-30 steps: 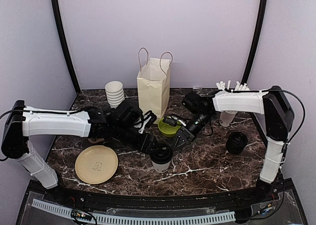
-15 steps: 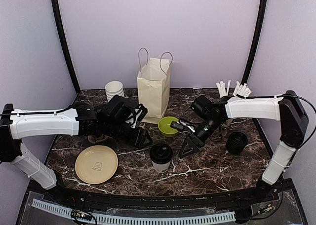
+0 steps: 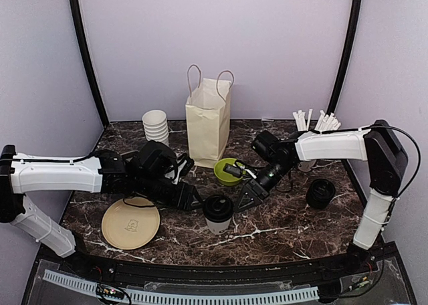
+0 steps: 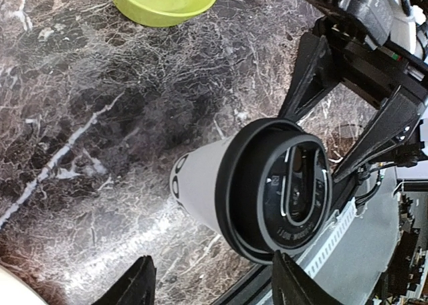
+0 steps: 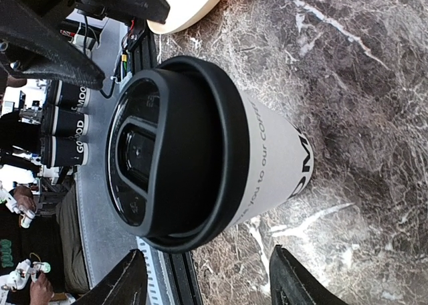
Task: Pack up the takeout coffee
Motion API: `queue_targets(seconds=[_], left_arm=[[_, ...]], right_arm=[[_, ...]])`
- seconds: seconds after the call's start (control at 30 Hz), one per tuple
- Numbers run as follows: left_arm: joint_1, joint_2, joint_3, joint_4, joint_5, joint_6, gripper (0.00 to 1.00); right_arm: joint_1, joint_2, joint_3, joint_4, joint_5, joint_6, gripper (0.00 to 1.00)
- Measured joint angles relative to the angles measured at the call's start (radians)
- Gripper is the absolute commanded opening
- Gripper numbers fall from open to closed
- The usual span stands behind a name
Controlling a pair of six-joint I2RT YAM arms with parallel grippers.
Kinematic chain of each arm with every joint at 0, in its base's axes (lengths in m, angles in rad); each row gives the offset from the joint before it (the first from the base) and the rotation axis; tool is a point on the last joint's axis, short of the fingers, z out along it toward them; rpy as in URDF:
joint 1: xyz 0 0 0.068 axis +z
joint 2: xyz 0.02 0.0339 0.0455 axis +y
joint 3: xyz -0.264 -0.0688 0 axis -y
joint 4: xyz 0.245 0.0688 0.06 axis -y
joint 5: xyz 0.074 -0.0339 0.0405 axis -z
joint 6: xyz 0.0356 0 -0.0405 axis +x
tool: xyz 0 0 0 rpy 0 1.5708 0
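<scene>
The takeout coffee (image 3: 218, 215), a small white cup with a black lid, stands upright on the marble table in front of the white paper bag (image 3: 208, 121). My left gripper (image 3: 195, 202) is open just left of the cup, and my right gripper (image 3: 241, 200) is open just right of it. Neither touches the cup. In the left wrist view the coffee (image 4: 200, 184) lies just beyond my open left gripper (image 4: 214, 286). The right wrist view shows the coffee (image 5: 274, 158) just past my open right gripper (image 5: 212, 281). Nothing sits between either pair of fingers.
A green bowl (image 3: 227, 172) sits behind the cup near the bag's base. A tan plate (image 3: 130, 223) lies front left. Stacked lidless cups (image 3: 155, 126) stand back left, a cup of straws (image 3: 313, 128) back right, and stacked black lids (image 3: 321, 193) to the right.
My left gripper drew back from the cup and then came in again at its left side. My right gripper swung out to the right, returned toward the cup, and its jaws widened.
</scene>
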Motion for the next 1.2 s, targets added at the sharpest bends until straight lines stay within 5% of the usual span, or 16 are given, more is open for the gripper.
queue_targets(seconds=[0.47,1.2], left_arm=[[0.000,0.037,-0.006,0.061,0.007,-0.014,0.51],[0.014,0.077,-0.047,0.134,-0.034,-0.073,0.38]], right_arm=[[0.023,0.013,0.025,0.000,-0.014,0.005,0.69],[0.043,0.113,0.084,-0.037,-0.001,0.109,0.61]])
